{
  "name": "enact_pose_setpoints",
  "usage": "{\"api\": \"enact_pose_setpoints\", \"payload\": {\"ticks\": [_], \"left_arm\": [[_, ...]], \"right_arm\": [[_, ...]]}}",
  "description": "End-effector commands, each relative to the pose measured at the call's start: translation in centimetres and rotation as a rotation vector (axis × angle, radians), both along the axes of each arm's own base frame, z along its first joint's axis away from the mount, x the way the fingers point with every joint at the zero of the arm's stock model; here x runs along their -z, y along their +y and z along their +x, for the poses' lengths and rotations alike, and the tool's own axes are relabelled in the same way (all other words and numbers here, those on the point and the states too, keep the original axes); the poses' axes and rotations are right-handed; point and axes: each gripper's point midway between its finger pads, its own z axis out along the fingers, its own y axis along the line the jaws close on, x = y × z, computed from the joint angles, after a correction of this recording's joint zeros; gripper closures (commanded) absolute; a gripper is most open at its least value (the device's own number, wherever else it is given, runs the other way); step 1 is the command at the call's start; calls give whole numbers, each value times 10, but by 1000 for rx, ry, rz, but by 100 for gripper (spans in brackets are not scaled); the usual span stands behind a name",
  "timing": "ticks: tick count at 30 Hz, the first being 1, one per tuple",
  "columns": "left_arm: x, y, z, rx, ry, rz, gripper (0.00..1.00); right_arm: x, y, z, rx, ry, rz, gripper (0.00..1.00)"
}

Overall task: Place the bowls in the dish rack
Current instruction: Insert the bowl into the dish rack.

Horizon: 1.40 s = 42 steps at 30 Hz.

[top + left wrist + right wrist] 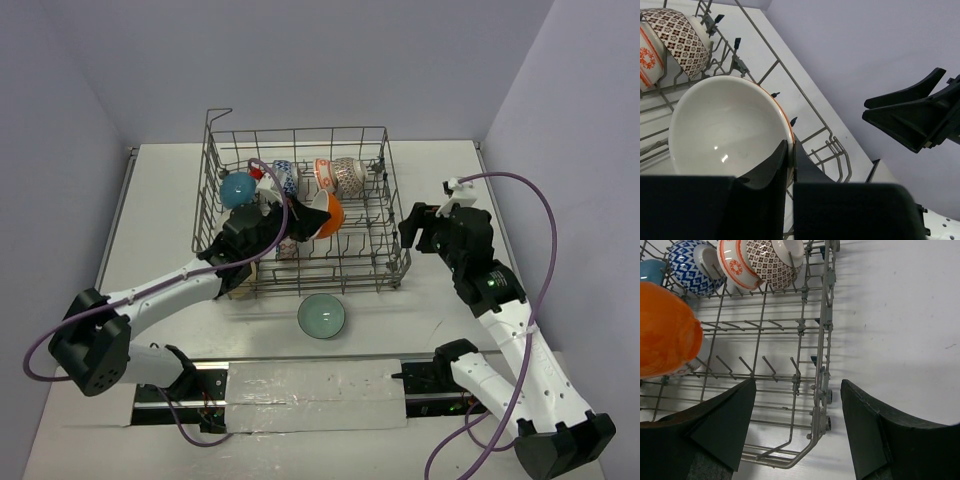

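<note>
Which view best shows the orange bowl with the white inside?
Left wrist: the orange bowl with white inside is close up, rim pinched in the left gripper. Top external shows its orange outside over the grey wire dish rack, partly hidden by that gripper. Right wrist catches only some orange outside at frame left.

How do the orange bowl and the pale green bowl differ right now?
The orange bowl is tilted over the dish rack; the pale green bowl sits upright on the table before it. The left gripper pinches the orange bowl's rim; nothing touches the green one. Both are empty.
</note>
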Motion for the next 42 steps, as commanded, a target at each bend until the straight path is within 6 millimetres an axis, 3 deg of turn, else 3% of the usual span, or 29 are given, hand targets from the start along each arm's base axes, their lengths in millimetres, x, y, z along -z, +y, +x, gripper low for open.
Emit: {"api": "enact_pose_setpoints", "payload": {"ticks": [1, 14, 33, 42], "left_arm": [[-37, -8, -2, 72, -70, -171, 100], [-26, -10, 7, 75, -67, -287, 100], [-7, 7, 19, -46, -28, -401, 100], [3, 1, 20, -24, -1, -439, 100]], "right_arm": [[-17, 4, 6, -9, -53, 20, 24], [-14, 8, 7, -25, -41, 22, 24], [-10, 13, 7, -49, -21, 25, 24], [-9, 13, 8, -47, -16, 25, 24]]}}
